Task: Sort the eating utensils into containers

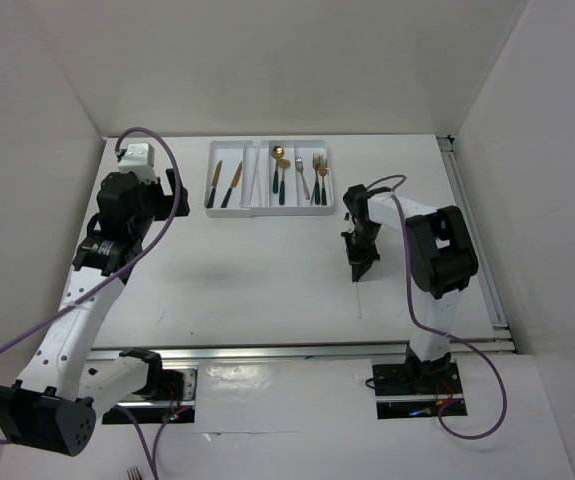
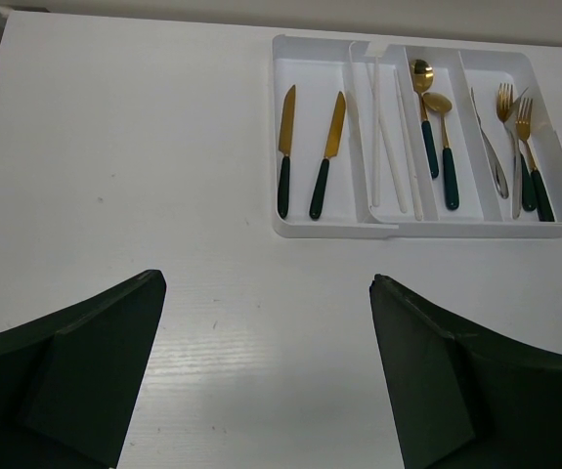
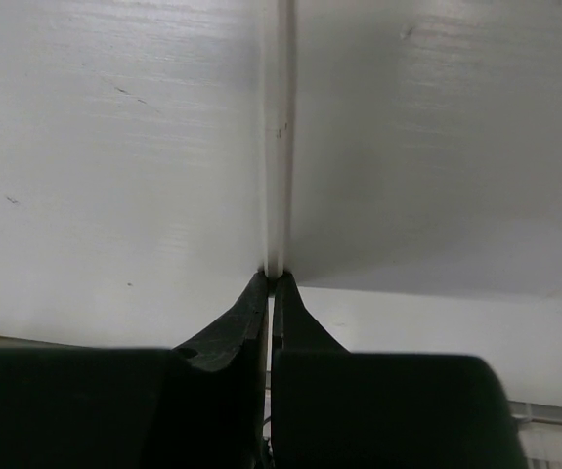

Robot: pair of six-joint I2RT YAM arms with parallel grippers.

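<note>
- Eating utensils first: the closest one to me is a thin pale stick [image 3: 277, 147]. My right fingers [image 3: 230, 327] are clenched partway along it, tips pressed together with the stick pinched between them.
- From the right wrist view, that stick runs straight away from the tips over the white counter [image 1: 267, 290]. Can't tell if its far end touches the surface or floats just above it.
- Those right fingers are out over the open counter, angled down at it, nearer to me than the tray and off to its right.
- My left fingers [image 2: 75, 376] are further out on the left side, spread wide and holding nothing, just bare counter between them.
- Beyond them is the white tray [image 2: 331, 228] at the far side of the counter, with four long compartments side by side.
- Leftmost compartment: two gold knives [image 2: 284, 147] with dark teal handles, lying side by side, blades pointing away from me.
- Next one over: pale sticks [image 2: 390, 137] lying lengthwise.
- Third: two gold spoons [image 2: 427, 147] with teal handles, bowls at the far end.
- Rightmost: two plain silver pieces [image 2: 493, 156] plus two gold forks [image 2: 527, 166] with teal handles, tines at the far end. They're packed close together, and I can't tell which ones actually touch.
</note>
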